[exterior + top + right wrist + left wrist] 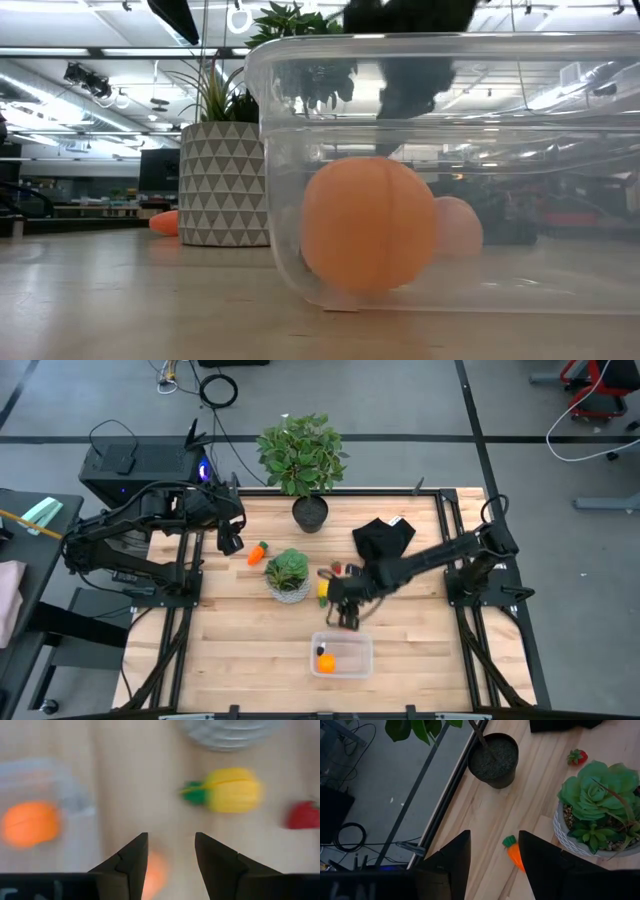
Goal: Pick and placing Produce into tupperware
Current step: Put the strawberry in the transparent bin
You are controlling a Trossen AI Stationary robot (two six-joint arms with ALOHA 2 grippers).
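Beyond right tool, yellow piece

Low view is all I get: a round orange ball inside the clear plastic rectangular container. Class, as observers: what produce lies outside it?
Observer: A yellow piece with a green tip lies on the wooden table, beside the white patterned pot.
Operator: Where is the right gripper?
Observer: The right gripper, fingers open, hangs between that yellow piece and the clear plastic container.
Operator: And the left arm?
Observer: The left gripper hangs open over the orange carrot with green top.
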